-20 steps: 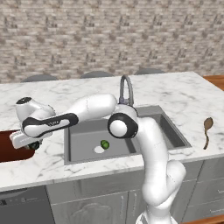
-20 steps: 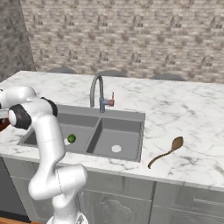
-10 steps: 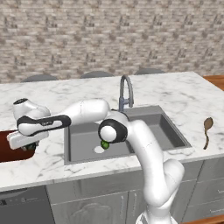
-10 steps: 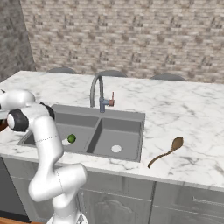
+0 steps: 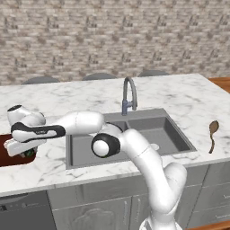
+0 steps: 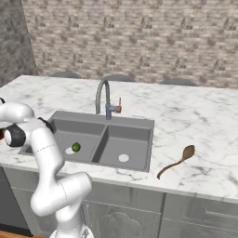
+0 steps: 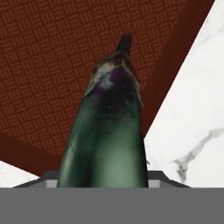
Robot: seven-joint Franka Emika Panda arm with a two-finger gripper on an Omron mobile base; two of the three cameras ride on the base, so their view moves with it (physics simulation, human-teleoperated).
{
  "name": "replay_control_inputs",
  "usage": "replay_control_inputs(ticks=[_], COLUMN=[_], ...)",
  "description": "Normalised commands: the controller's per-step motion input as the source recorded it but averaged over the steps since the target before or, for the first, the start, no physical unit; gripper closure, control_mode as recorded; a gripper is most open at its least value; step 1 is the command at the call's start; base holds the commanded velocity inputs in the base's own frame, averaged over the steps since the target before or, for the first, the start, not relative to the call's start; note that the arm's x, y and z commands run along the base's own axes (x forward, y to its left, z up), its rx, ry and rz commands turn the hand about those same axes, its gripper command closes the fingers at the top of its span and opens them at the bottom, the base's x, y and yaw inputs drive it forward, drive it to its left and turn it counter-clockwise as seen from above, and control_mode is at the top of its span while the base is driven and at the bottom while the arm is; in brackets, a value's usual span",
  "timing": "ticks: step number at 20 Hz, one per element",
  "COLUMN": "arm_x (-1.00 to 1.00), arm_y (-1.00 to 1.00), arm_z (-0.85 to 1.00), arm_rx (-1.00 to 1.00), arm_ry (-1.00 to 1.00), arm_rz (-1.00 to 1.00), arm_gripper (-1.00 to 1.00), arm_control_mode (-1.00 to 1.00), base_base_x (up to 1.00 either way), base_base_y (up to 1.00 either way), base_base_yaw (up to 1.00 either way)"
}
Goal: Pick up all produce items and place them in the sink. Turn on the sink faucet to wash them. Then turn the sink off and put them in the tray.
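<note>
Pincer (image 5: 28,152) grips eggplant (image 7: 107,135) over tray (image 7: 39,65); right base view: lime (image 6: 76,147) in sink (image 6: 125,122).

No text, label, brand, number or sign can be read anywhere in these views.

You have 2 produce items: 1 dark oblong (image 7: 107,135) and 1 green ball (image 6: 76,147). Also 1 tray (image 5: 10,153), 1 sink (image 6: 132,122) with 2 basins, 1 faucet (image 5: 128,92), 1 wooden spoon (image 6: 175,161).

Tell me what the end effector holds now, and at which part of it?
The end effector holds the dark green oblong vegetable by its broad lower body, stem end pointing away, over the tray.
</note>
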Motion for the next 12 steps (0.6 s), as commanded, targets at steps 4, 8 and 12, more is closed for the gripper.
replay_control_inputs(ticks=[4, 8, 12], arm_x=[0.25, 0.21, 0.15], arm_y=[0.05, 0.07, 0.13], arm_z=[-0.16, -0.23, -0.13], arm_rx=[-0.02, -0.01, 0.0], arm_ry=[0.01, 0.03, 0.02], arm_rz=[0.0, 0.0, 0.0], arm_gripper=[1.0, 1.0, 1.0], arm_control_mode=[-1.0, -1.0, -1.0], base_base_x=[0.0, 0.0, 0.0], base_base_y=[0.0, 0.0, 0.0], base_base_yaw=[0.0, 0.0, 0.0])
